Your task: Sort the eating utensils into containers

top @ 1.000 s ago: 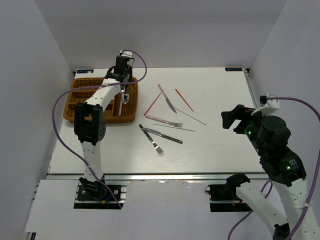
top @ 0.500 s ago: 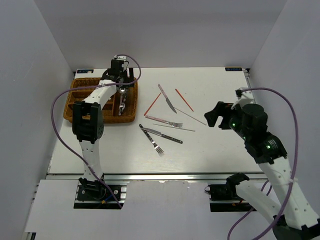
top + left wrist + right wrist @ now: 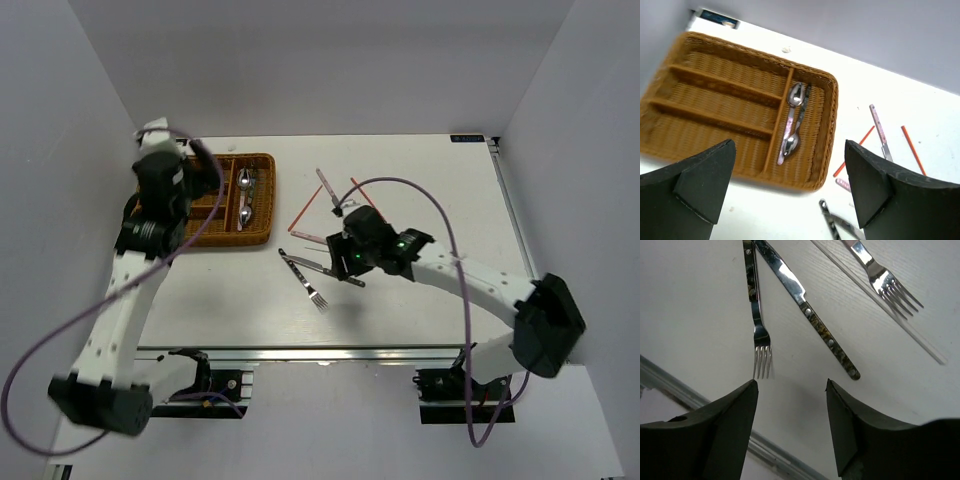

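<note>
Hovering right end effector point(image 3: 790, 405), half-open, empty, over dark-handled fork point(image 3: 754, 305) and knife point(image 3: 808, 313). Left end effector point(image 3: 790, 185) wide, empty. Next: lower, pinch one.

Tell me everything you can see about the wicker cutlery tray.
The wicker cutlery tray is brown, woven and rectangular, lying flat at the far left of the white table. Dividers make three long compartments, empty where visible, and one crosswise compartment at its right end, where two spoons lie.

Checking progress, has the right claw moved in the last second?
Yes, the right claw swung left from near the table's right edge to over the dark-handled knife.
</note>
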Tool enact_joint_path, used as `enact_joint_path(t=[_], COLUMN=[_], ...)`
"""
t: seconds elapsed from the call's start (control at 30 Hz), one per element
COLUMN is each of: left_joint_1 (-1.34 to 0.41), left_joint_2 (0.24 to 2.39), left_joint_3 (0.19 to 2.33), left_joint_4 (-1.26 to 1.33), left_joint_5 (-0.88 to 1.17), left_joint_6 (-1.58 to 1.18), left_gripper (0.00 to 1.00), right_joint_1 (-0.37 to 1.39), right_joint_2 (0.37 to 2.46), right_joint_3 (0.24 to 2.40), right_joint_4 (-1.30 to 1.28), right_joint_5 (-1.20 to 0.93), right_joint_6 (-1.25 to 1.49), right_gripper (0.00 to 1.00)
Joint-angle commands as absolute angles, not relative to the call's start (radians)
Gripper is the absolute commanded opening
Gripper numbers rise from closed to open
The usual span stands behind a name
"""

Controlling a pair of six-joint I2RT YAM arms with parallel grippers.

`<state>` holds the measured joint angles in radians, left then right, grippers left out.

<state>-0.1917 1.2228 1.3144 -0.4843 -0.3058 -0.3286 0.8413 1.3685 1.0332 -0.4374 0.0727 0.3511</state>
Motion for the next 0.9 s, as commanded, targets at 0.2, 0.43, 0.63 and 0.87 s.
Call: enact_joint_path(t=[0.2, 0.43, 0.63, 0.87], left_joint_1=[-0.193, -0.193, -0.195, -0.193], left_joint_2=[0.864, 0.73, 0.733, 0.739], left_joint_3=[0.876, 0.767, 0.753, 0.773], left_joint_4=[-0.58, -0.537, -0.523, -0.531], left_joint_5=[-0.302, -0.264, -0.236, -0.196], left_joint_6=[-0.331, -0.347, -0.347, -0.356], left_gripper=[0.98, 0.98, 0.98, 0.98], right_joint_1=[0.884, 0.838, 0.831, 0.831], right_joint_2=[1.68, 1.819, 1.848, 1.78], right_joint_3=[1.175, 1.203, 1.144, 1.081], right_joint_4=[-0.298, -0.285, -0.279, -0.259], right_joint_5=[0.137, 0.039, 0.021, -0.035], right_joint_6=[0.043, -0.081, -0.117, -0.135], right_gripper=[0.56, 0.47, 0.4, 0.02])
